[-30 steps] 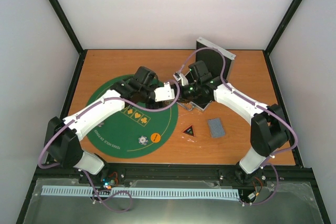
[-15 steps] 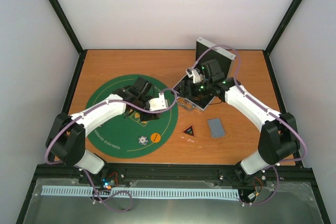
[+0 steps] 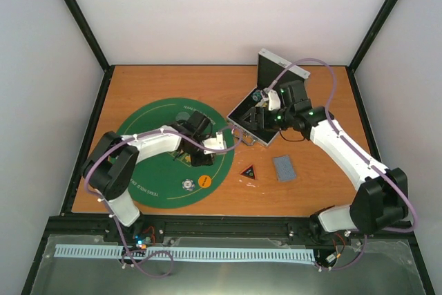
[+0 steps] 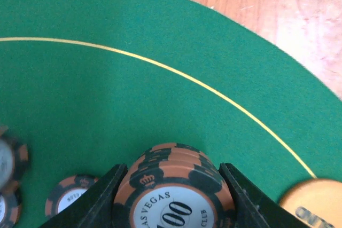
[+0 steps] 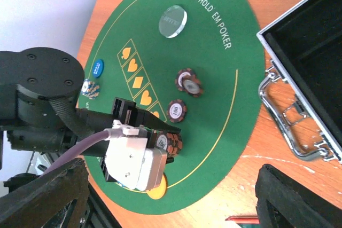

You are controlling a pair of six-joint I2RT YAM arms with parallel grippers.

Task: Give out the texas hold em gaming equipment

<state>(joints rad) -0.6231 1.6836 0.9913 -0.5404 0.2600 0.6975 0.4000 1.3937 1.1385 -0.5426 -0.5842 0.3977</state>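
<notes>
Your left pincer [image 4: 172, 172] is clamped on the rims of a short stack of brown-edged poker chips [image 4: 176, 206]. The stack sits over the right side of the green felt mat [image 4: 80, 94], just beside the orange disc [image 4: 315, 204] and near a loose chip [image 4: 69, 202]. The right pincer [image 5: 172, 174] hangs by the open silver case [image 5: 310, 41], fingers wide apart with nothing between them. Only the rims are pinched, so I judge the lower chips could slip free. Letting go with the stack tilted could topple it, fan it out or roll chips into the disc. The stack's printed face looks back at the wrist, and its long axis runs along the pincer, down toward the felt. You cannot tell whether its base touches.
</notes>
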